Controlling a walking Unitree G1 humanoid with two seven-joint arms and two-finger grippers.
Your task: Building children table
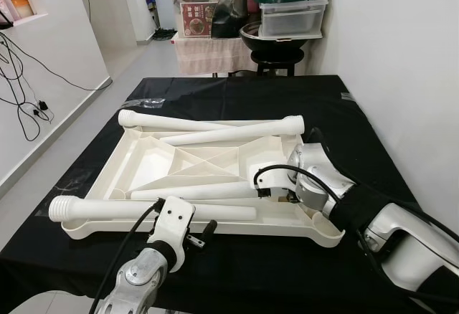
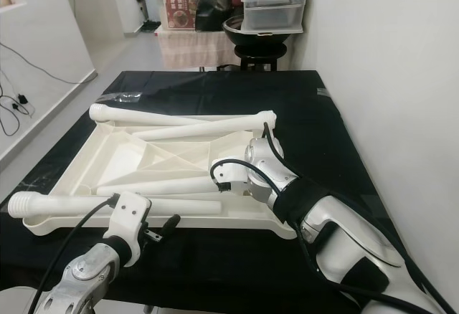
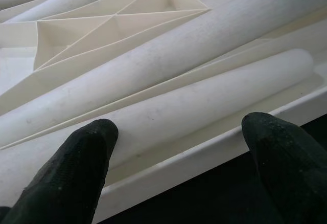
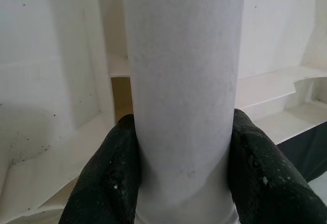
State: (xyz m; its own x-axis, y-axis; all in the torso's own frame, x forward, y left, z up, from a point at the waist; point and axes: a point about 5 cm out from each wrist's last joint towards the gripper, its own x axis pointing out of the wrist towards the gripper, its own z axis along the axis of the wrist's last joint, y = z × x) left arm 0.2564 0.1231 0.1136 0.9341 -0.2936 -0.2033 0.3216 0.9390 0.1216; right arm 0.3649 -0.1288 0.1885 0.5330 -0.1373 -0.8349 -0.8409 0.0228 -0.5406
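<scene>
While four white legs point(image 1: 215, 137) lie in the upturned tabletop point(image 1: 136, 158) on the bench point(image 1: 237, 92), right hand point(image 4: 181, 168) grips 1 leg; left hand point(image 3: 179, 157) open at tabletop's near edge

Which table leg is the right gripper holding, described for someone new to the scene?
On the black table lies an upturned white tabletop with four white legs on it. The right gripper clamps the second leg from the robot, just beyond the nearest threaded-end leg.
</scene>
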